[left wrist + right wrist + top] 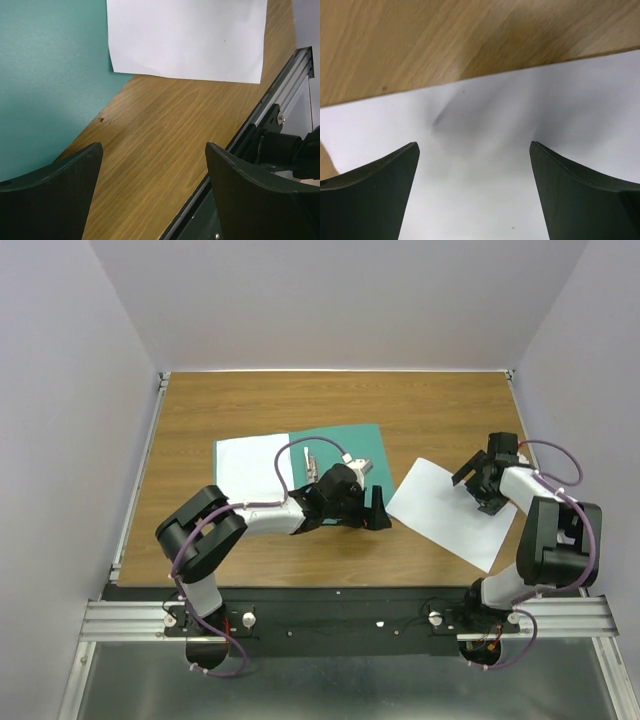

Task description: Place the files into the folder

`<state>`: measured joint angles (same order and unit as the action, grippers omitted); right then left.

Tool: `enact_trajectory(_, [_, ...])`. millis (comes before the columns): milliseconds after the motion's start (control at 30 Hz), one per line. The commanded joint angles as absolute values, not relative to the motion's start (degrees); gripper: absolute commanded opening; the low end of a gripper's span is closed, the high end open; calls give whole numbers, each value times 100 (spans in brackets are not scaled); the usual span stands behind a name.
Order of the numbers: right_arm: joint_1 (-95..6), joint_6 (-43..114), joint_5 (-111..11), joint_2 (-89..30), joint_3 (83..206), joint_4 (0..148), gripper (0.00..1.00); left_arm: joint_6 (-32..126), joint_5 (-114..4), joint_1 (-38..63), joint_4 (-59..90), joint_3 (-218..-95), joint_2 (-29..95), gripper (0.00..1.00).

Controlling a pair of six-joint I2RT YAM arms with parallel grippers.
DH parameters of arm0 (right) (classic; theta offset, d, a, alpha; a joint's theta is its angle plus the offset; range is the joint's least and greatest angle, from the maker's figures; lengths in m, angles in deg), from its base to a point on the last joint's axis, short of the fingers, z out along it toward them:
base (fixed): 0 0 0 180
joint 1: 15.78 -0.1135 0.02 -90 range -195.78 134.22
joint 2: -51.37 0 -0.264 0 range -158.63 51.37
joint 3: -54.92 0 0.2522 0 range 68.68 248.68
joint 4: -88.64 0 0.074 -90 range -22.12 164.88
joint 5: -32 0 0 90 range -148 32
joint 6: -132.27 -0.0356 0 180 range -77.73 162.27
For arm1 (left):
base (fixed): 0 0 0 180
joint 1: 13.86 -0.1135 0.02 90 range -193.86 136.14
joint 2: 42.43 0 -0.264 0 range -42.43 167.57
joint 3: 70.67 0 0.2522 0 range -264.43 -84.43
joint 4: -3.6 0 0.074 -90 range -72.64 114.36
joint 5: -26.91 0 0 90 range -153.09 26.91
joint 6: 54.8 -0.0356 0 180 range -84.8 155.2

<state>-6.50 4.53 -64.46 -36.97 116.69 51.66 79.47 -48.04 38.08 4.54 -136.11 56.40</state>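
Pale grey walls [340,300] enclose a wood-grain bench [440,400]. A silver rail [120,620] runs along its near edge and a thinner strip [138,480] down its left side. Dull sheet metal [340,680] lies nearer still.

My claw [473,146] over a white sheet [530,105]
Fingers [365,200] spread wide; the sheet's far edge slants across the wooden table [420,40].
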Motion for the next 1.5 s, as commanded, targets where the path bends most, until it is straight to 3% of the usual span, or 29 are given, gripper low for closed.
enact_trajectory(0, [-655,263,-5854,-3223,10868,5228,100,8239,-4700,3931,49,-13725,5926,93])
enact_trajectory(567, [-928,579,-5018,-2729,10024,5555,98,9206,-5798,4010,434,-14128,6779,93])
enact_trajectory(967, [-1077,518,-4675,-2773,9742,5809,97,9610,-5852,4010,498,-14201,7051,92])
enact_trajectory(1067, [-1086,465,-4412,-2861,9681,5941,97,9725,-6010,4010,505,-14217,7060,86])
enact_trajectory(1233, [-1112,430,-4394,-2791,9602,6012,97,9900,-6264,4010,716,-14393,7192,64])
enact_trajectory(1467, [-1104,465,-4297,-2826,9505,6073,97,9997,-6546,4010,892,-14577,7289,47])
